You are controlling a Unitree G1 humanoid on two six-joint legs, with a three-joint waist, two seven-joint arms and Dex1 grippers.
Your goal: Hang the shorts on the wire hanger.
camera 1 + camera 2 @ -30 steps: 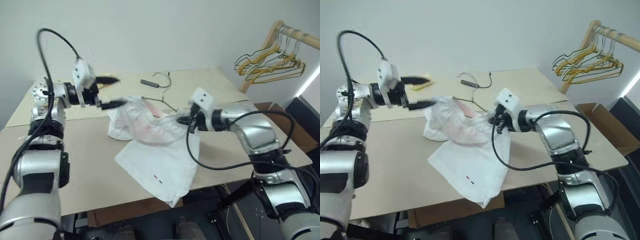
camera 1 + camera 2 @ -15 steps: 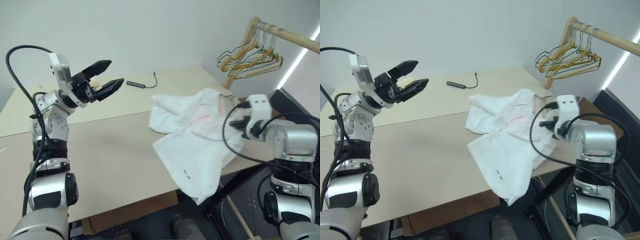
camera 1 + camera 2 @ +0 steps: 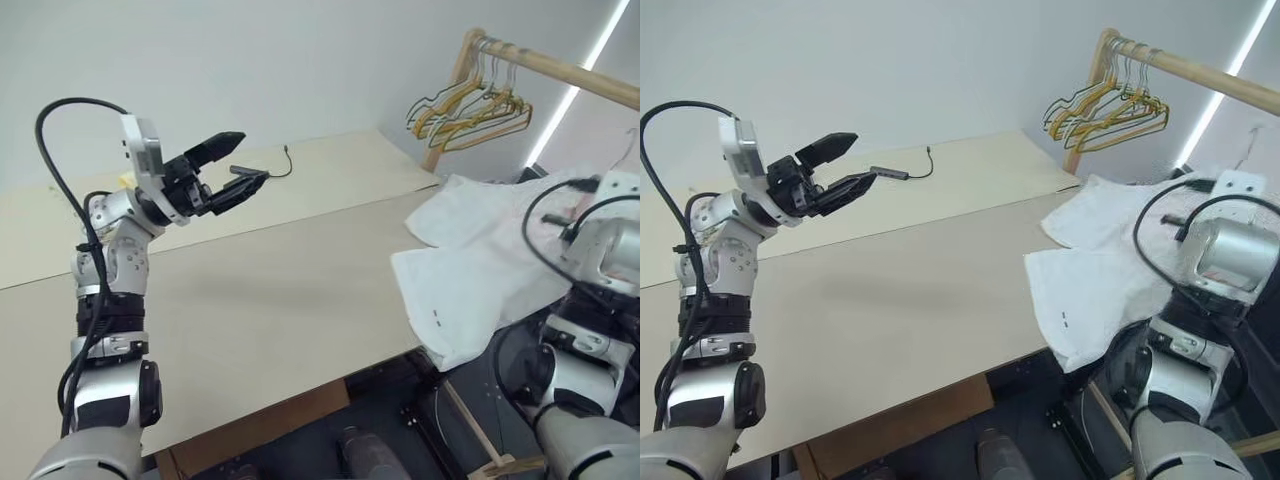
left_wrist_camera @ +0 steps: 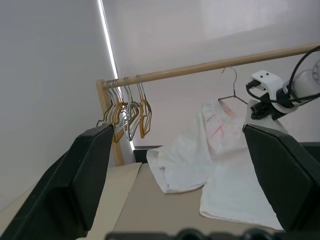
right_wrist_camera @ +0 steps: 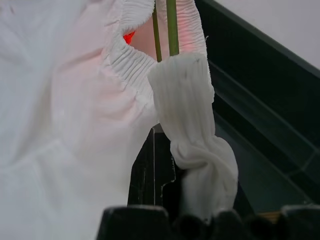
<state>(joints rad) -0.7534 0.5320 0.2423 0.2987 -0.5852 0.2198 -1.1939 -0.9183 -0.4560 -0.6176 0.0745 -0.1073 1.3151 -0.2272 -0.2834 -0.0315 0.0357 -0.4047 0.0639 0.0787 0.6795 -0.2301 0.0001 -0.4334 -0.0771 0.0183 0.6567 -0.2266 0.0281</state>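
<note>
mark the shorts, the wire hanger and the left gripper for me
shorts [image 3: 470, 270], left eye view, flat leg panel on the table.
wire hanger [image 5: 171, 27], right wrist view, wire inside the waistband.
left gripper [image 3: 240, 160], left eye view, gap between the open fingers.

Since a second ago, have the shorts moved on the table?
Yes. The shorts were near the middle of the table; now they drape over its right edge, toward the rack of yellow hangers, gripped by the right gripper.

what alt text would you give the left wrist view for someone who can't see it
The left gripper stands open, framing white shorts draped over the table's far edge, their waistband raised on a wire hanger beside the right gripper. A wooden rail behind carries bunched yellow hangers.
</note>
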